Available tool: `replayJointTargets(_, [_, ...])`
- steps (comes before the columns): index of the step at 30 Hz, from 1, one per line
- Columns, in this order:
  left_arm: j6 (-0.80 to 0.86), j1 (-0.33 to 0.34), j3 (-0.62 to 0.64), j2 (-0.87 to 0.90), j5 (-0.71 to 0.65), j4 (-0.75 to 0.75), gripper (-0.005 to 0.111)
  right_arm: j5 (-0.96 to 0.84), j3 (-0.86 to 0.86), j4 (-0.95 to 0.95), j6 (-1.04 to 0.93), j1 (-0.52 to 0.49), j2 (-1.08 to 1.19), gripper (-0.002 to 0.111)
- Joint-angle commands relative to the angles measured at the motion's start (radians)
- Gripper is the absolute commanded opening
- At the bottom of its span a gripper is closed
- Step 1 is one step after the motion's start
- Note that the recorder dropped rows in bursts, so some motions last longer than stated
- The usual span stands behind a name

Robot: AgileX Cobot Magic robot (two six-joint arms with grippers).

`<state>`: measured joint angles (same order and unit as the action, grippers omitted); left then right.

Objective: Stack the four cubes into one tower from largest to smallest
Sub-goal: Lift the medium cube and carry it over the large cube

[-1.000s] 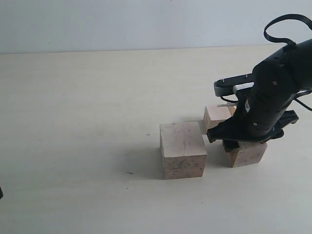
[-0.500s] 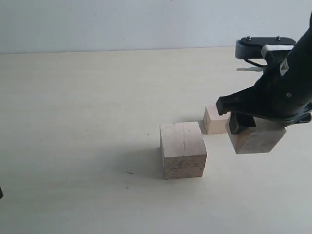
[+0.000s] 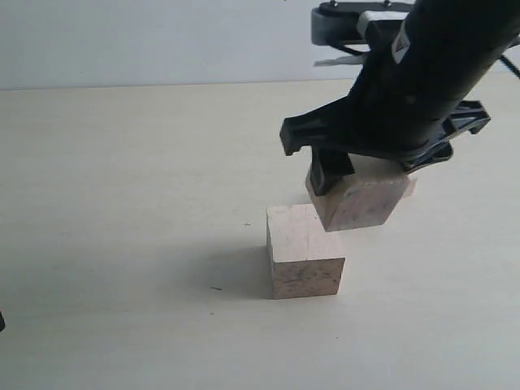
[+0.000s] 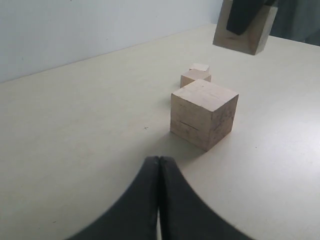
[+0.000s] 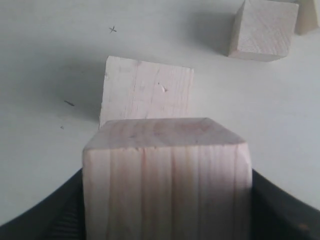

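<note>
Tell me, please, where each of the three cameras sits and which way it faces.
Exterior view: off the arms, raised, looking down across the table at the largest cube; the right gripper holds a smaller cube in the air near it.
Left wrist view: low over the table, looking past the shut left gripper towards the cubes.
Right wrist view: looking down along the right gripper; its fingers flank the smaller cube.
Shared: all three show the largest cube and the smaller cube.

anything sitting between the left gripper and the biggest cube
No. In the left wrist view only bare table lies between the shut left gripper and the largest cube. The held cube hangs higher, farther off.
</note>
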<state>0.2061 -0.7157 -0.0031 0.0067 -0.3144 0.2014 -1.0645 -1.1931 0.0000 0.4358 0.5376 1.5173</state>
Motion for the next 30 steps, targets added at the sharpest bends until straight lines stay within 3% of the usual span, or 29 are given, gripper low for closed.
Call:
replayJointTargets(1, [0.000, 0.001, 0.003, -0.007, 0.001, 0.003, 0.000, 0.055, -0.011, -0.056, 0.094, 0.057, 0.066, 0.019])
replayJointTargets(9, [0.000, 0.001, 0.003, -0.007, 0.001, 0.003, 0.000, 0.067, -0.011, -0.203, 0.252, 0.090, 0.114, 0.019])
replayJointTargets(30, [0.002, 0.001, 0.003, -0.007, 0.001, 0.003, 0.000, 0.106, -0.011, -0.278, 0.407, 0.148, 0.171, 0.019])
